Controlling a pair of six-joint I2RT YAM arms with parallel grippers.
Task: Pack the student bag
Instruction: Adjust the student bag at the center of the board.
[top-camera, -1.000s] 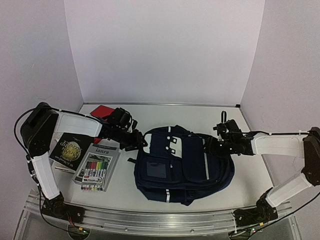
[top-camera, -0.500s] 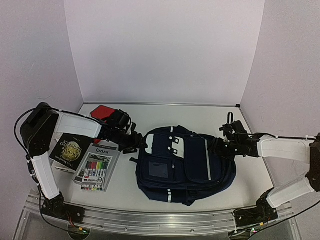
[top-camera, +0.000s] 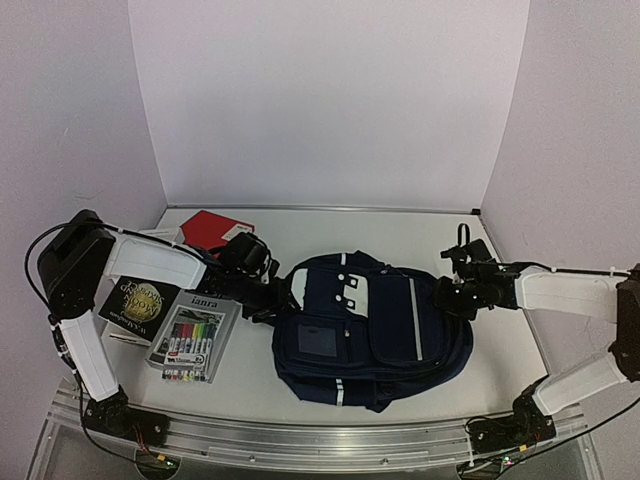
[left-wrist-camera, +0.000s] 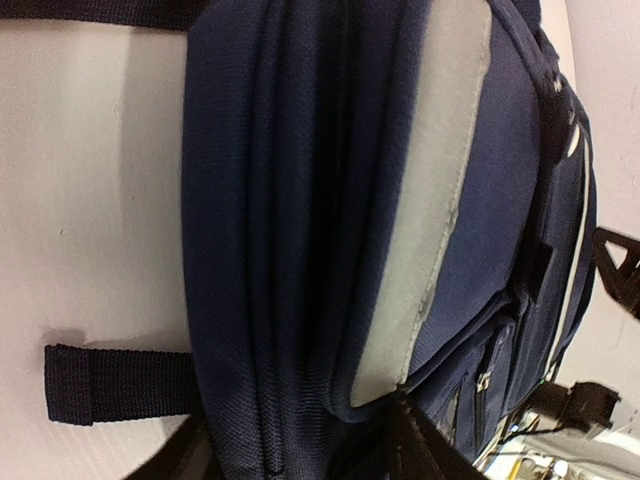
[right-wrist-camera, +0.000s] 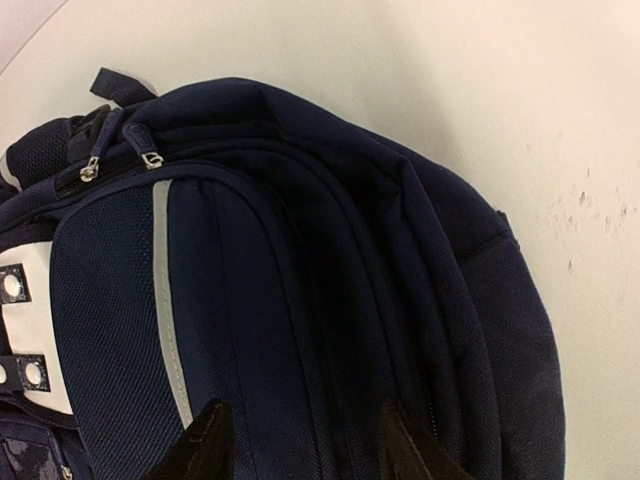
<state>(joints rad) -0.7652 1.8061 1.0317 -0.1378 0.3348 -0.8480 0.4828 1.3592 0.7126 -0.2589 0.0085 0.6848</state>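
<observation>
Both arms reaching inward, low, left pincer facing right pincer, grips unclear

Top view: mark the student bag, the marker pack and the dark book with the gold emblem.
student bag (top-camera: 385, 325), top view, on its front pocket panel.
marker pack (top-camera: 192, 342), top view, on the row of markers.
dark book (top-camera: 140, 300), top view, on the gold emblem.

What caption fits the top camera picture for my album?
The left tool and the right tool flank the navy student bag, with markers and a dark book lying nearby.
</observation>
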